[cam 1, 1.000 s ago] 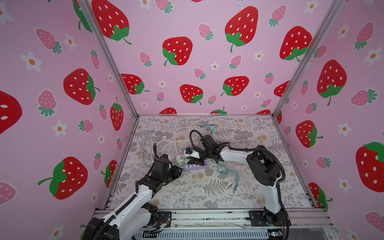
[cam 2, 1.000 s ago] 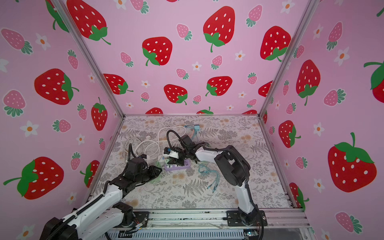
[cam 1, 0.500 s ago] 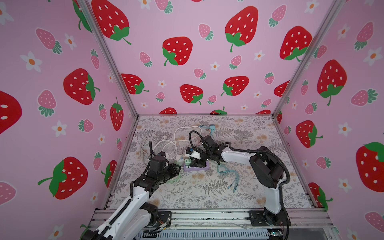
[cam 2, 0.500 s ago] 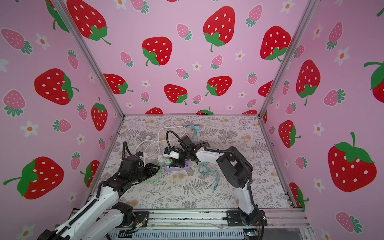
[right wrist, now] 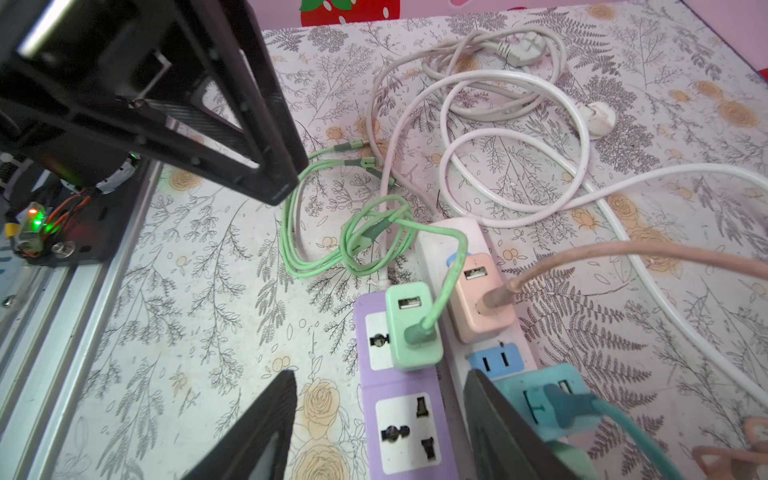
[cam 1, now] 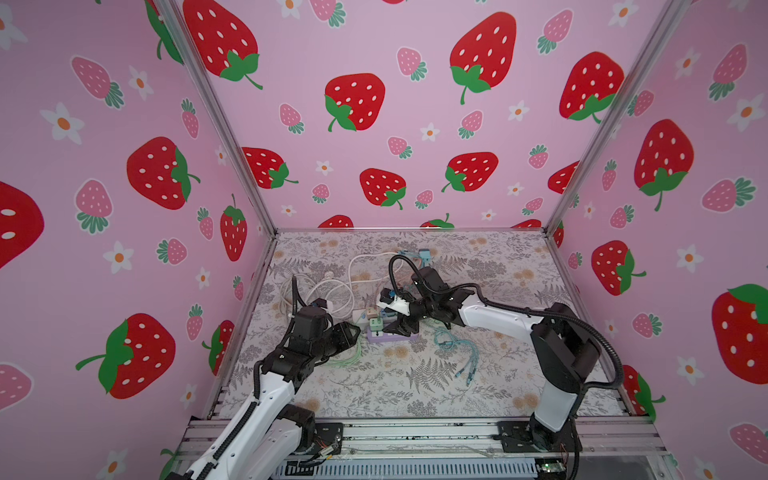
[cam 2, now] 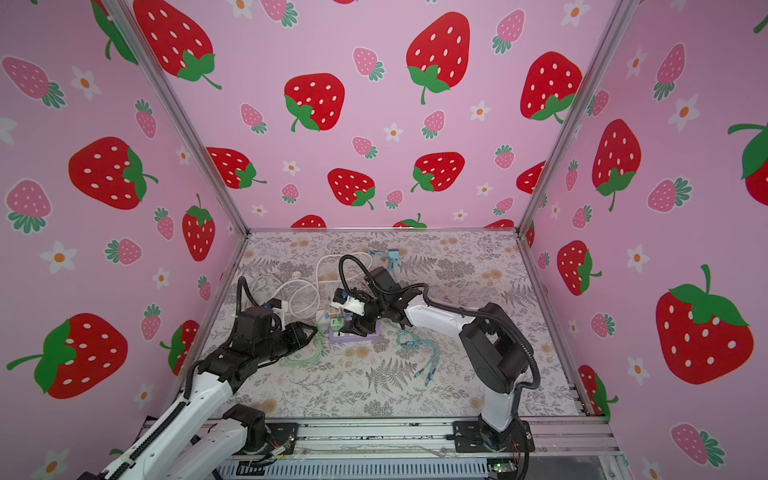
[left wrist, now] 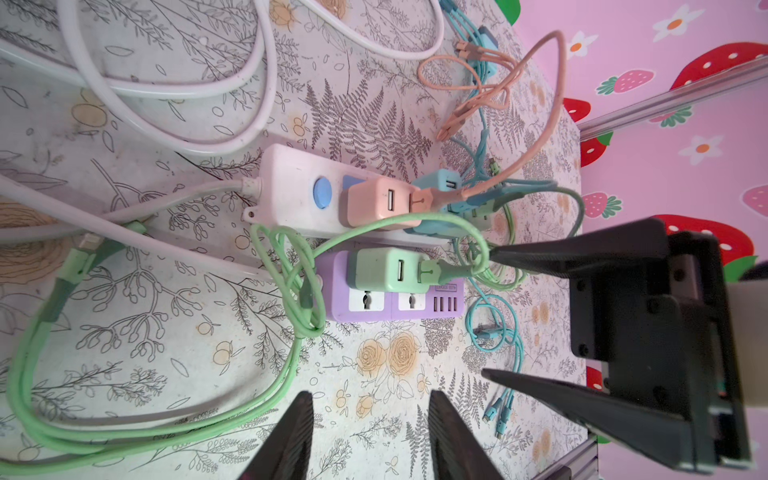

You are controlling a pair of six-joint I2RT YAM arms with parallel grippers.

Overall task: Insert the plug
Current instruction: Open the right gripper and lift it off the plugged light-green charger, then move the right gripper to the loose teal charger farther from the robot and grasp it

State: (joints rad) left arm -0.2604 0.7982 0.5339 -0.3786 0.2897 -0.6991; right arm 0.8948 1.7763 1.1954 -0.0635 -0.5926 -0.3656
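A green charger plug [left wrist: 386,270] [right wrist: 411,324] sits upright in the end socket of the purple power strip [right wrist: 399,376] [cam 1: 392,337], with a green cable coming out of its top. My right gripper [right wrist: 380,376] [cam 1: 395,328] hovers open over the strip, one finger on each side and nothing between them. My left gripper [left wrist: 370,411] [cam 1: 353,330] is open and empty just left of the strip, low over the mat and beside the green cable [left wrist: 166,428]. Two sockets on the purple strip stand free.
A white power strip [left wrist: 291,187] lies along the purple one and carries a pink charger [right wrist: 482,299] and a blue charger [right wrist: 540,399]. White cords [cam 1: 332,286] coil behind the left arm. Teal cables [cam 1: 457,353] lie right of the strips. An aluminium rail [cam 1: 415,428] runs along the front.
The right gripper was shut over the purple strip and has opened. The left gripper has opened wider and its arm has drawn back slightly toward the front left.
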